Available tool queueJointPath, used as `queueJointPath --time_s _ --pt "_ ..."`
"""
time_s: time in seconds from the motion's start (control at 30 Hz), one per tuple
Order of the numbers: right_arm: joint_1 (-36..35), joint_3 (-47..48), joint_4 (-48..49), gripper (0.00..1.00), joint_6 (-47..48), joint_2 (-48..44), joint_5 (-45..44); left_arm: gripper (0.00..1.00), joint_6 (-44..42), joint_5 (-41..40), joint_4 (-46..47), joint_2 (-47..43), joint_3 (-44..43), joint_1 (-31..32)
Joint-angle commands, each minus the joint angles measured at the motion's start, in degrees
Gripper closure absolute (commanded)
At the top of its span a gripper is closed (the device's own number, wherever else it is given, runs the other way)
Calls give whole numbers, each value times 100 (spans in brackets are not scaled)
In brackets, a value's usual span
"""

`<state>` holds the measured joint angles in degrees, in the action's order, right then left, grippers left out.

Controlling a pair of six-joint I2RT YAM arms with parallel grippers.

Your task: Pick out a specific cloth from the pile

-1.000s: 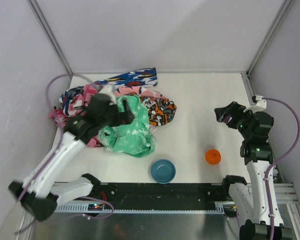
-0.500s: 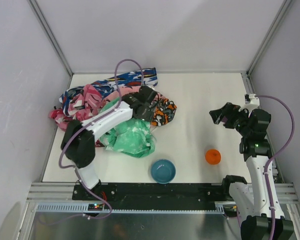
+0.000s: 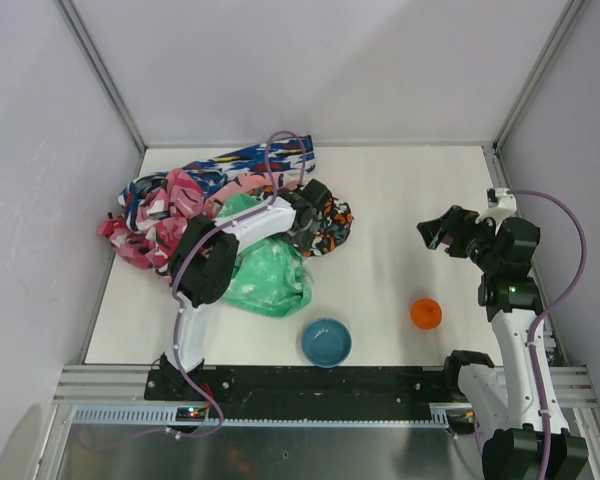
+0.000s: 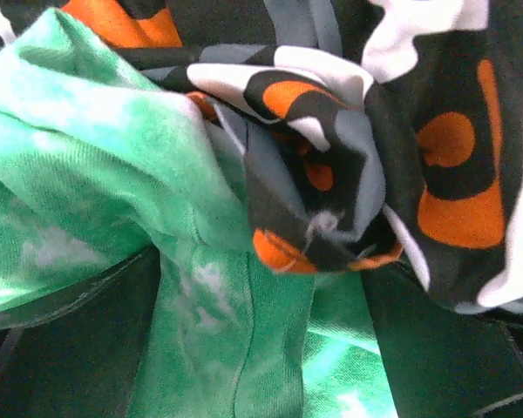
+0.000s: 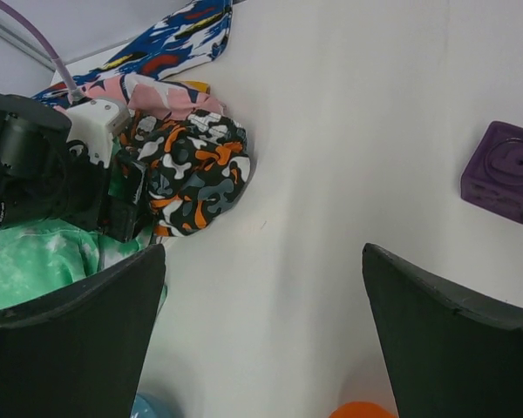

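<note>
The pile (image 3: 175, 205) lies at the table's back left. A small bit of plain mustard-orange cloth shows in the right wrist view. My left gripper (image 3: 305, 215) is down in the pile's right side, between the mint-green mottled cloth (image 3: 268, 275) and the orange-black-white patterned cloth (image 3: 332, 225). In the left wrist view its jaws (image 4: 261, 266) stand wide apart, with the mint-green cloth (image 4: 244, 348) filling the gap and the patterned cloth (image 4: 331, 174) just ahead. My right gripper (image 3: 442, 228) is open and empty above the bare table at the right (image 5: 263, 252).
A blue bowl (image 3: 326, 342) sits near the front edge. An orange ball-like object (image 3: 426, 313) lies to its right. A purple block (image 5: 503, 171) shows in the right wrist view. Enclosure walls ring the table.
My left arm swung from the pile's left side across to its right side, and its gripper went down between the mint-green and patterned cloths. The right arm barely shifted.
</note>
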<state>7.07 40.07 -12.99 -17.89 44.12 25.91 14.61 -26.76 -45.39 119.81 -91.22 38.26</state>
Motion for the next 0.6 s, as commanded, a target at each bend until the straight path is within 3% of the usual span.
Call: queueJointPath --time_s 0.0,0.1,0.17,0.27,0.57 --pt "-30 -28 242 0 66 -98 -64 12 519 1320 -107 998 270 -357" --pt "-30 -27 233 1 71 -189 -160 78 601 1265 -196 995 165 -454" --pt "-24 -33 224 0 78 -265 -217 94 656 1001 -301 810 14 -575" --pt "-22 -42 214 1 91 -356 -261 99 706 545 -393 185 -349 -818" --pt "-22 -46 251 1 104 -388 -210 99 684 42 -408 -1802 -2073 -2013"
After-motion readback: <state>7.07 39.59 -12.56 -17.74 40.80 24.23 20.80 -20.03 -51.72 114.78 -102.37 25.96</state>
